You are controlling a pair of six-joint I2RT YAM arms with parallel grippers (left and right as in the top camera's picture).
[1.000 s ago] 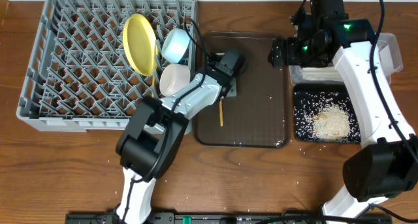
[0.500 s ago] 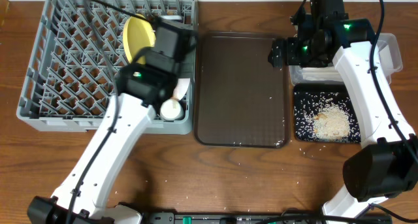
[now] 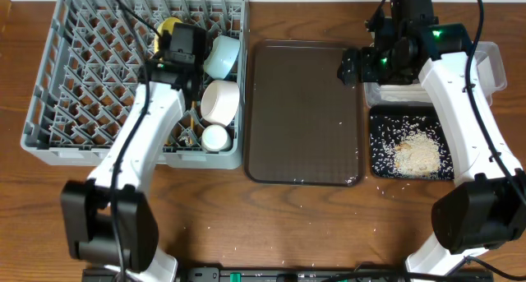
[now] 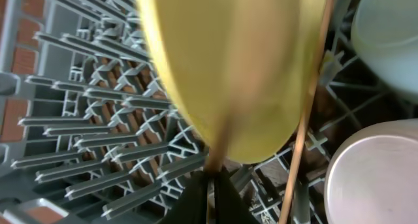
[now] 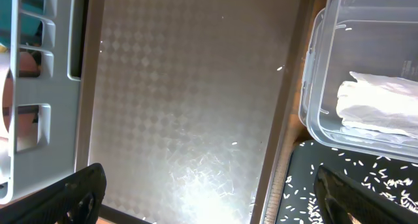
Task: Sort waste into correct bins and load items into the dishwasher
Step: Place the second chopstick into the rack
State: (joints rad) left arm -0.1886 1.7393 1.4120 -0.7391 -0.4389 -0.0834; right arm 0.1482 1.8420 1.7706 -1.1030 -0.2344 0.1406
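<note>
My left gripper point(image 4: 210, 185) hangs over the grey dishwasher rack point(image 3: 90, 76), shut on a thin wooden chopstick point(image 4: 221, 142) that stands up in front of the yellow plate point(image 4: 235, 61). A second chopstick point(image 4: 305, 119) leans among the pegs just right of the plate. In the rack's right column sit the light blue bowl point(image 3: 222, 56), the white bowl point(image 3: 220, 101) and the white cup point(image 3: 215, 138). My right gripper point(image 5: 222, 198) is open and holds nothing, above the edge between the brown tray and the bins. The clear tub point(image 5: 313, 87) holds a white napkin point(image 5: 379, 103). Rice point(image 3: 415, 150) lies in the black tray point(image 3: 378, 171).
The brown serving tray point(image 3: 304, 109) lies between rack and bins with only a few grains on it. Loose rice grains point(image 3: 246, 249) dot the wooden table near the front. The rack's grey side wall point(image 5: 39, 87) shows at the left of the right wrist view.
The left arm left the brown tray, where a chopstick lay, and swung over the rack to the plate. That chopstick is gone from the tray. The right arm has not moved.
</note>
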